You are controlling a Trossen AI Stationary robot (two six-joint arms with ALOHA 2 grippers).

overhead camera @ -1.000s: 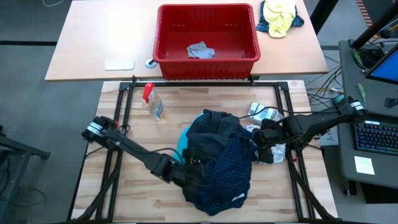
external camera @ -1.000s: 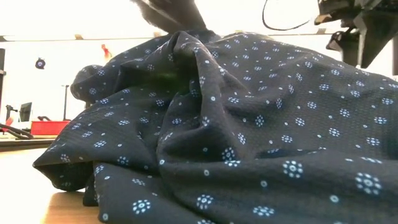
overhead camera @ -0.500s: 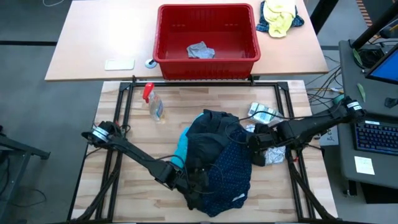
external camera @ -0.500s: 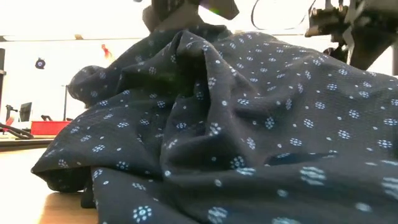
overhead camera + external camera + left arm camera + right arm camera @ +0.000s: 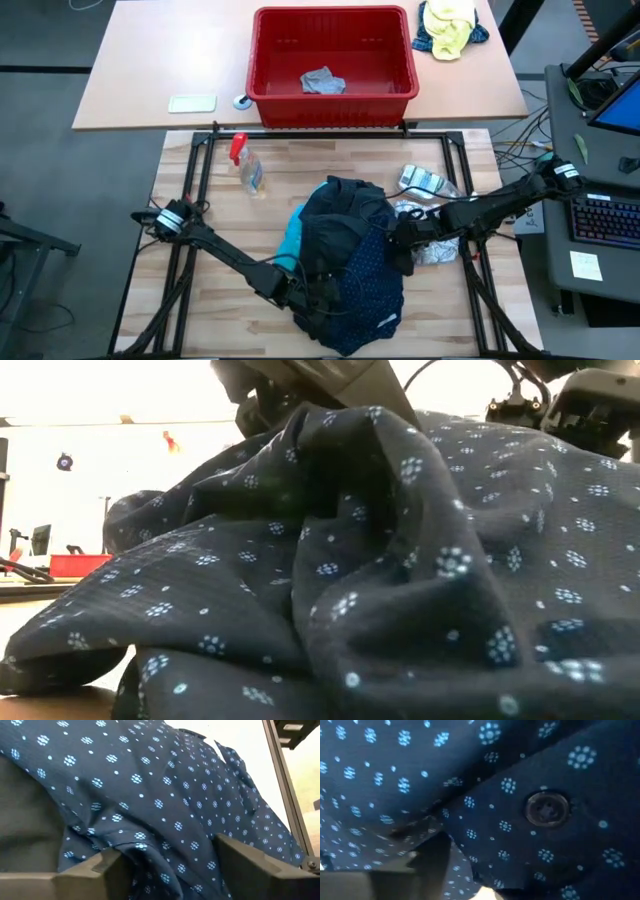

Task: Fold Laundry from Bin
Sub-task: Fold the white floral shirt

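a heap of laundry [image 5: 345, 265] is piled at the centre of the wooden table [image 5: 280, 175], with the navy dotted shirt [image 5: 370, 290] draped over its 5 o'clock side and a turquoise garment [image 5: 292, 235] showing at 9 o'clock. the left gripper [image 5: 318, 298] is pressed into the heap's 7 o'clock edge, its fingers [image 5: 95, 870] spread apart with dotted cloth bunched between them. the right gripper [image 5: 400, 243] is buried in the heap's 3 o'clock edge; whether its fingers are apart cannot be told. the bin [image 5: 333, 62], at 12 o'clock, holds one light grey garment [image 5: 322, 81]. a spray bottle [image 5: 245, 167] is standing at 10 o'clock.
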